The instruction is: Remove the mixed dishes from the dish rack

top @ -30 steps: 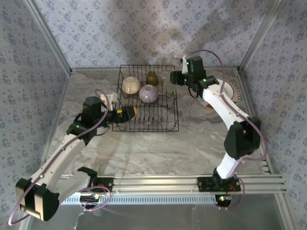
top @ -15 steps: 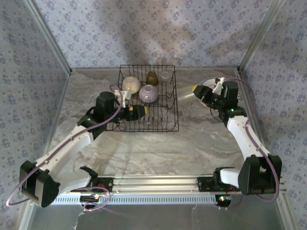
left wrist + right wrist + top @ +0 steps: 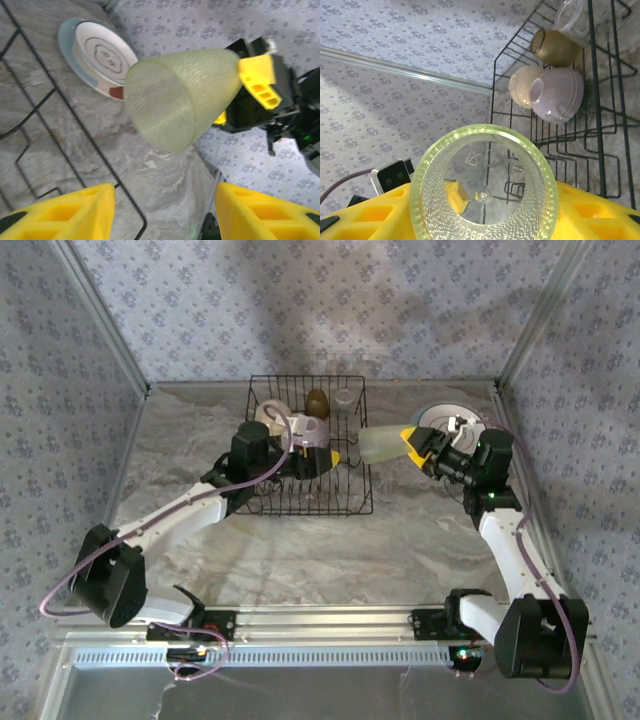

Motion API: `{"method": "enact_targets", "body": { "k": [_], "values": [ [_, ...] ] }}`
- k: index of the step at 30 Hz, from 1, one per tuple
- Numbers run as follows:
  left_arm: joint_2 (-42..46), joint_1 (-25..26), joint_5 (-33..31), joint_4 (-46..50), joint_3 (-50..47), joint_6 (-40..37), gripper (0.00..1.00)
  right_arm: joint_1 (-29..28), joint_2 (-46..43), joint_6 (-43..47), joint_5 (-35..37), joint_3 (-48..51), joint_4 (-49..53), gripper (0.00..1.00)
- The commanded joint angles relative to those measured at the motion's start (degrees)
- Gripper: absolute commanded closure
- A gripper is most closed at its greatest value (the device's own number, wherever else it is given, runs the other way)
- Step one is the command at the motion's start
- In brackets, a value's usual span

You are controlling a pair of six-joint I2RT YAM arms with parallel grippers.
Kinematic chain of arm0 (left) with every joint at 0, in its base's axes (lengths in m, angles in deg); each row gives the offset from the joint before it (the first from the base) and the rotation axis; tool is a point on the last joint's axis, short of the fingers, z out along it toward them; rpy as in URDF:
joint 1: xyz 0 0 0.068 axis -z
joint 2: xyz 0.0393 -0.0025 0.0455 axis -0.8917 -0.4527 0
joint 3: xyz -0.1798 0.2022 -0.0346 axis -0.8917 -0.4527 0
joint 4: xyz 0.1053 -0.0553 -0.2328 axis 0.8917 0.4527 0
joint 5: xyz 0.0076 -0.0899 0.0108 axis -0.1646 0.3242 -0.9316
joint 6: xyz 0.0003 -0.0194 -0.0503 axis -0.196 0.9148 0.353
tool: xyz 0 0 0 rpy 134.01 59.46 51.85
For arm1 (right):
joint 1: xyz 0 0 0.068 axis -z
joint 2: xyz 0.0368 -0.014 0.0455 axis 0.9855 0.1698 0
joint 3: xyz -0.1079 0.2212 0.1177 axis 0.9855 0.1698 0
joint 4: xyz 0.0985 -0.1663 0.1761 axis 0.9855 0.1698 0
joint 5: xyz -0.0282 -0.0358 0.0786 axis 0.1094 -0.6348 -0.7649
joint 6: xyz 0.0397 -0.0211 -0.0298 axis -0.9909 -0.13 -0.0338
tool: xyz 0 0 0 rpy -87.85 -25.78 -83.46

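A: Well, started at the left: found the left gripper hanging high over the dish rack, toward the right side, wide, with nothing between the yellow fingers.

B: Aimed at what?

A: Pointed rightward, past the rack's wire edge, straight at the wide end of a green glass. Looked like readiness to receive it, or just a wait for a turn at the bowls; could not tell which.

B: And inside the rack?

A: Counted a cream bowl and a lilac bowl side by side, domed backs up, presumably to drain. Spotted an olive-brown cup and a clear glass behind them at the far end. Judged all four as not yet unloaded.

B: Then the right?

A: Saw the right gripper clamped on the narrow end of the green glass. Found that glass level in the air, just beside the rack's right wall, outside it, above the table. Gripped that way, most likely, to leave the wide end free for a handover or a clean set-down.

B: Anything further right?

A: Noted a ringed plate on the table at the far right, partly behind that arm. Took it for the drop-off spot for unloaded pieces.
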Motion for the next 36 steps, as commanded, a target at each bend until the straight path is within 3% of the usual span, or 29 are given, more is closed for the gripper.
{"method": "enact_targets", "body": {
  "k": [1,21,30,34,36],
  "values": [
    [-1.52,0.53,4.22,-8.9,2.81,2.63,0.46,-0.68,-1.8,-4.18,-3.76,0.82,-5.14,0.43],
    [-10.96,2.03,9.31,-20.24,8.5,11.7,0.58,-5.08,-1.54,-5.26,-3.22,1.19,-8.03,0.43],
    [-10.55,2.91,6.9,-19.03,8.48,14.27,0.78,-5.54,0.44,-4.54,-4.18,1.91,-10.97,0.43],
    [-10.19,3.02,6.19,-19.17,7.76,15.61,0.97,-5.76,1.28,-4.39,-4.4,1.46,-11.59,0.42],
    [-10.02,3.08,5.82,-19.99,7.14,16.6,1.0,-5.89,1.69,-4.33,-4.46,1.27,-11.62,0.41]
  ]
}}
